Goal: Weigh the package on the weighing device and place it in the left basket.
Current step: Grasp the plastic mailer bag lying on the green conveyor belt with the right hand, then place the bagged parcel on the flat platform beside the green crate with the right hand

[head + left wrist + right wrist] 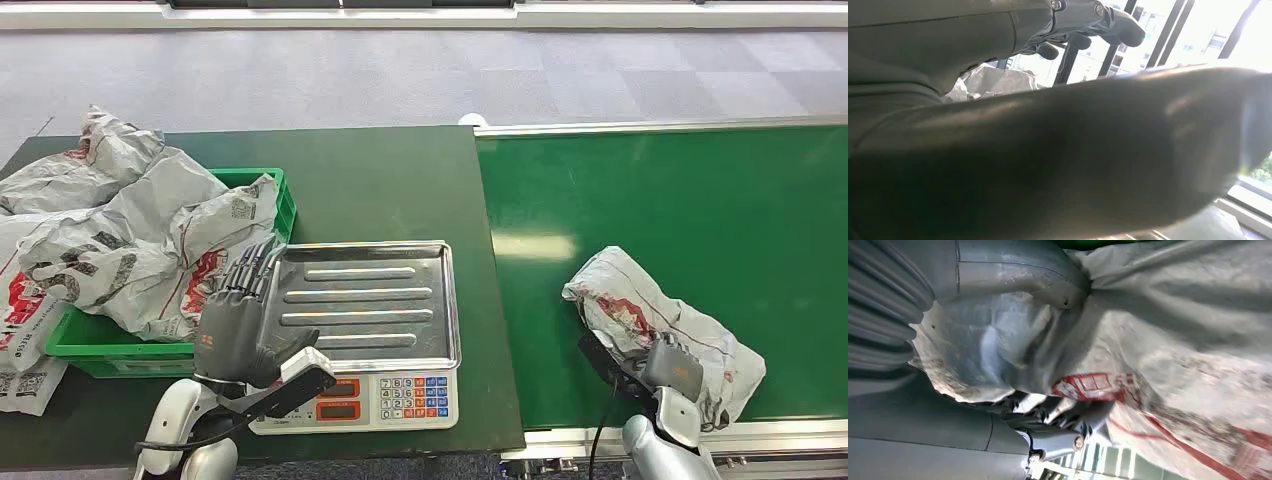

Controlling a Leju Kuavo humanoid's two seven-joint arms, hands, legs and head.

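Observation:
The package (640, 305), a crumpled grey mailer bag with red print, lies on the green conveyor belt (690, 190) at the near right. My right hand (672, 372) grips its near end. In the right wrist view the thumb (1023, 270) presses into the bag (1173, 340) and the fingers (1063, 415) curl round the other side. The scale (410, 395) has a bare steel tray (365, 300). My left hand (238, 322) hovers open at the tray's left edge, fingers straight. To its left, the green basket (120, 358) is heaped with grey bags (130, 240).
The scale and basket stand on a dark green table (400, 180) that meets the belt at its right edge. More bags (20, 380) spill beside the basket at the table's left. In the left wrist view, the bags (993, 80) show beyond the fingers (1088, 30).

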